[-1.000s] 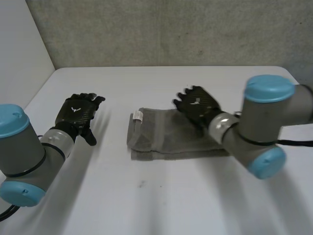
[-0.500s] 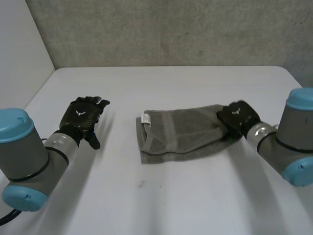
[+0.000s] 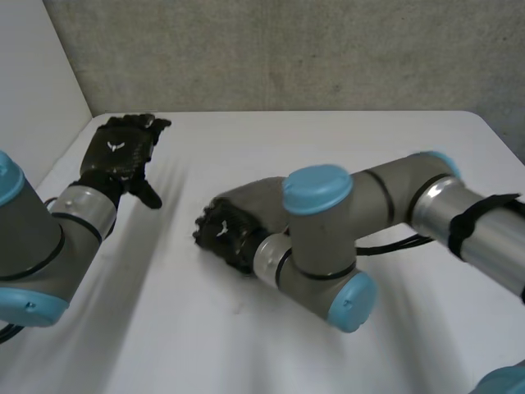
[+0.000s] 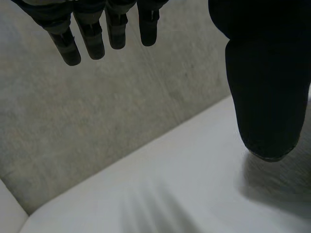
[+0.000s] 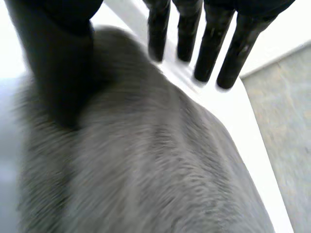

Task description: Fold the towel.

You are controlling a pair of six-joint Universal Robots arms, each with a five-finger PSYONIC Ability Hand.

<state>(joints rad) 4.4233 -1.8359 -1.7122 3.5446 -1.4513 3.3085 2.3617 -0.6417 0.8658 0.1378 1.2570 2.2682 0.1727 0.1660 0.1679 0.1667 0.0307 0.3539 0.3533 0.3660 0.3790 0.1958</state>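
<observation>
The grey towel lies mid-table, mostly hidden behind my right arm, with only a rounded hump showing. My right hand sits at the towel's left end, close to the table. In the right wrist view the towel lies under the palm. The straight fingers reach past its edge over the white table, and the thumb rests on the cloth. My left hand is raised at the far left, away from the towel, its fingers straight and holding nothing.
The white table runs back to a grey wall. A white side panel stands at the left. My right arm stretches across the middle of the table.
My right hand has swept from the towel's right end across to its left end, the arm now covering most of the cloth. My left hand has lifted higher.
</observation>
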